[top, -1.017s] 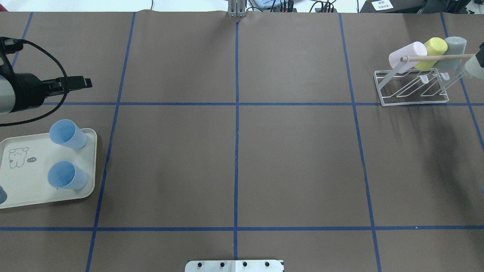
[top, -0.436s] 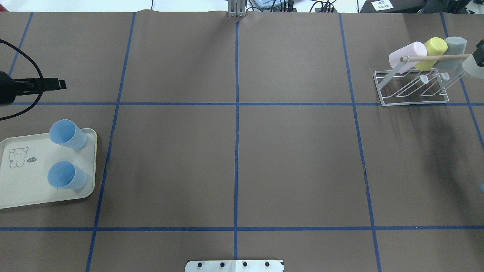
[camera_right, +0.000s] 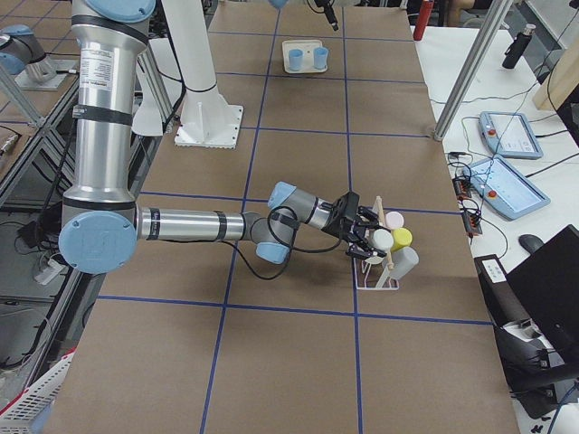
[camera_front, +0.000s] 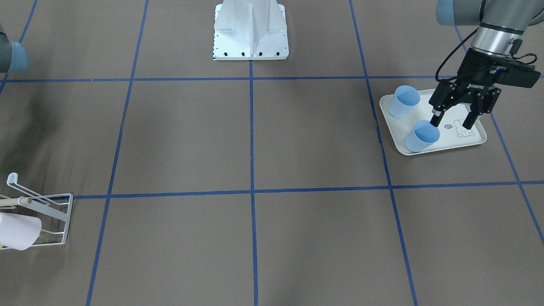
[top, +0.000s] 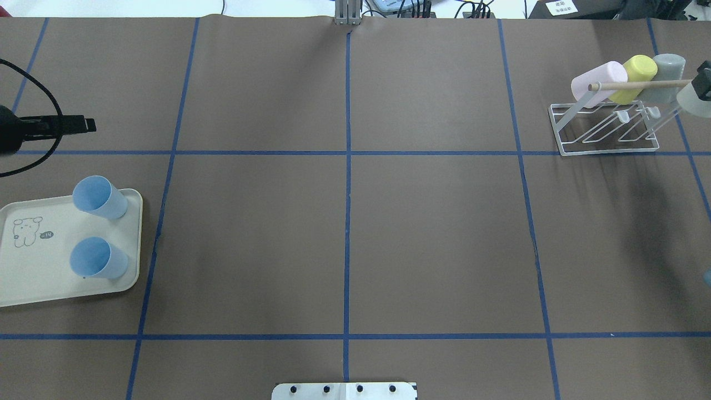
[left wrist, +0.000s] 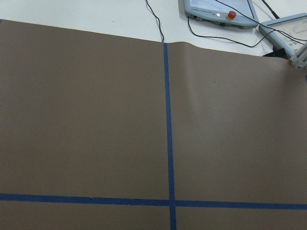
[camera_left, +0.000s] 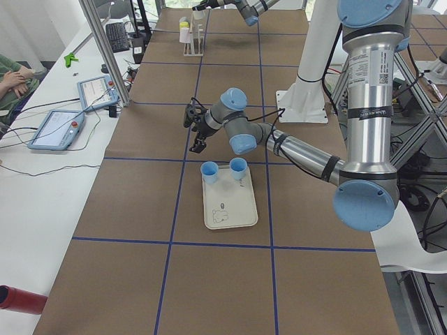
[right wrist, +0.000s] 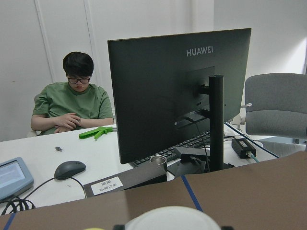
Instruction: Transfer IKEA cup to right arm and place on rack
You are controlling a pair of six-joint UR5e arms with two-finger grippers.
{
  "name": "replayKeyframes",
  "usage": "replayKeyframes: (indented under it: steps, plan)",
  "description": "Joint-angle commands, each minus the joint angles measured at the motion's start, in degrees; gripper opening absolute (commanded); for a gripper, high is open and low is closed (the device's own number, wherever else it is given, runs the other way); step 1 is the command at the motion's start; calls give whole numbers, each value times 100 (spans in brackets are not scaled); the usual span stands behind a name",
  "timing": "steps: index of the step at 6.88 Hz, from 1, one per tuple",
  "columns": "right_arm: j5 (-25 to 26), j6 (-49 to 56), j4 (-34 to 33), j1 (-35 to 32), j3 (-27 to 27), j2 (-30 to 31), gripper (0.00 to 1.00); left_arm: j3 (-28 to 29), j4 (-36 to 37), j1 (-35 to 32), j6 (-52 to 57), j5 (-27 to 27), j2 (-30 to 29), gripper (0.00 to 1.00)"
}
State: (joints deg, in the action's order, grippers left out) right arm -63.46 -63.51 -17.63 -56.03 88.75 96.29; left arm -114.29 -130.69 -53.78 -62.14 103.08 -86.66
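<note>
Two arms reach over the brown-papered desk, and neither claw touches it.

At the left, the left arm stretches out low from its base, with the forearm close to level. Its wrist bends so that the left claw points downward, tipped a little toward the desk's far edge. The two fingers are spread wide with nothing between them, and the claw hangs in the air. Below it and back toward the robot lies a cream tray with two blue cups standing mouth up on it. One blue cup sits at the tray corner nearest this claw, and the other is farther back. In the front-facing view one fingertip seems to overlap a cup's rim, but the overhead view shows the claw apart from the tray.

At the right, the right arm also lies low and long across the desk, its wrist turned toward the rack. The right claw is pressed onto a pale cup, which it holds tilted and off the desk. The rack stands just beside this claw, on the side toward the desk's middle. The end of the rack's wooden dowel reaches the pale cup, though I cannot tell whether they touch. Farther from the claw along the rack, a grey cup, a yellow cup and a pink cup lean on the prongs.
</note>
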Motion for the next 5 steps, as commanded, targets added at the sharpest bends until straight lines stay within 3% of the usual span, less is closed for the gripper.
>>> replayKeyframes:
  steps: [1, 5]
  plan:
    - [0, 6, -3, 57, -42, 12, 0, -6, 0, -1, 0, 2, 0, 100]
    - [0, -3, 120, 66, -287, -13, 0, -6, 0, -1, 0, -7, 0, 100]
